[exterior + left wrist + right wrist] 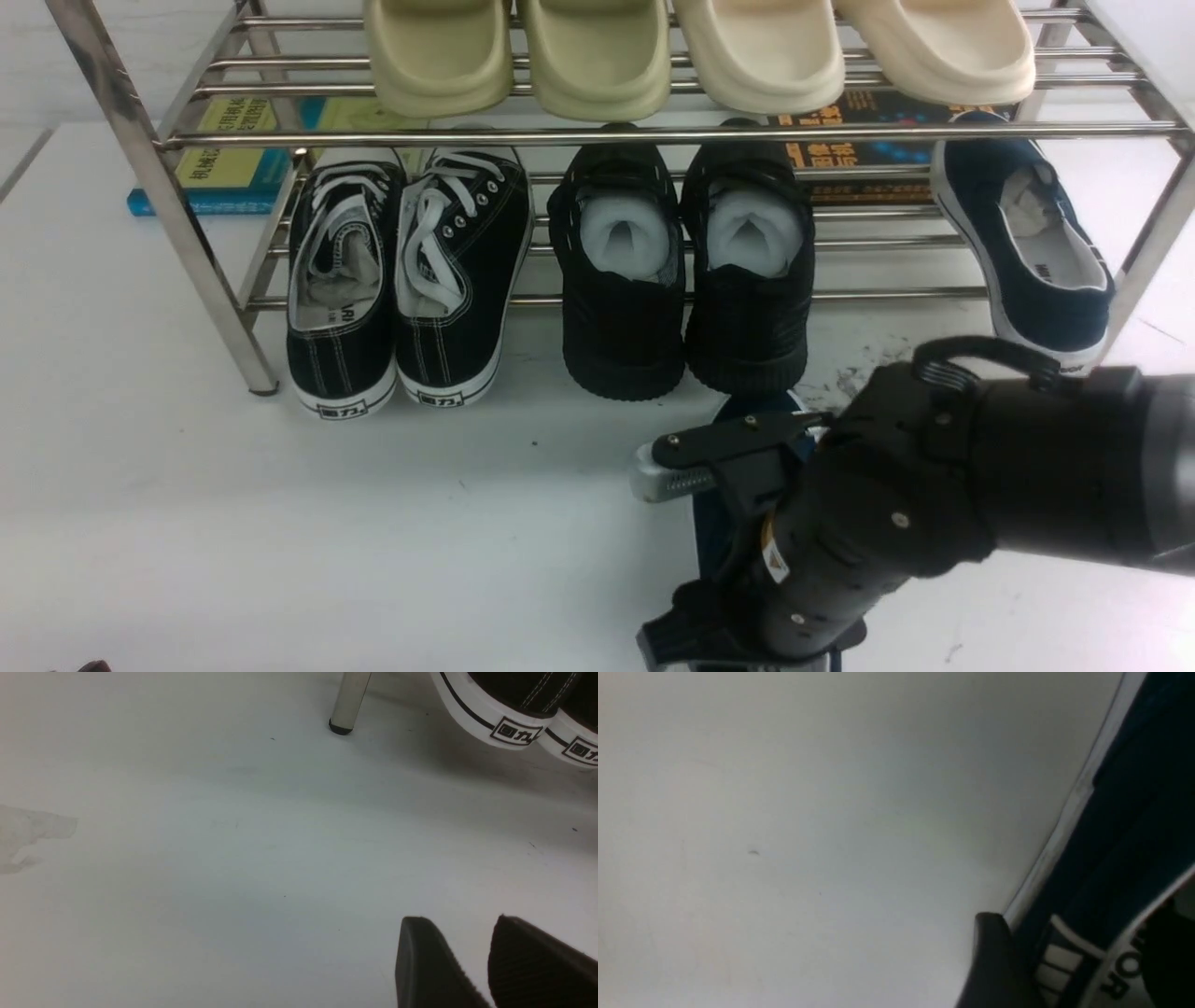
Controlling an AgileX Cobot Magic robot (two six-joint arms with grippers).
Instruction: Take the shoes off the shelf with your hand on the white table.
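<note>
shelf [653, 135] lower tier: lace-up sneakers [401, 280], all-black shoes [686, 299], navy slip-on [1027, 243] at right end | upper tier: cream slippers [691, 56] | second navy slip-on [752, 408]: on desk [373, 523], straddled by right claw [677, 560], clenched or released unclear | left claw [467, 952]: parted, empty

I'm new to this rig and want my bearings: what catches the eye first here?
The right gripper, on its bulky black arm, hangs in the near right foreground over one navy shoe lying on the white table. Its partner sits at the right end of the steel shelf, on the lower tier.
</note>
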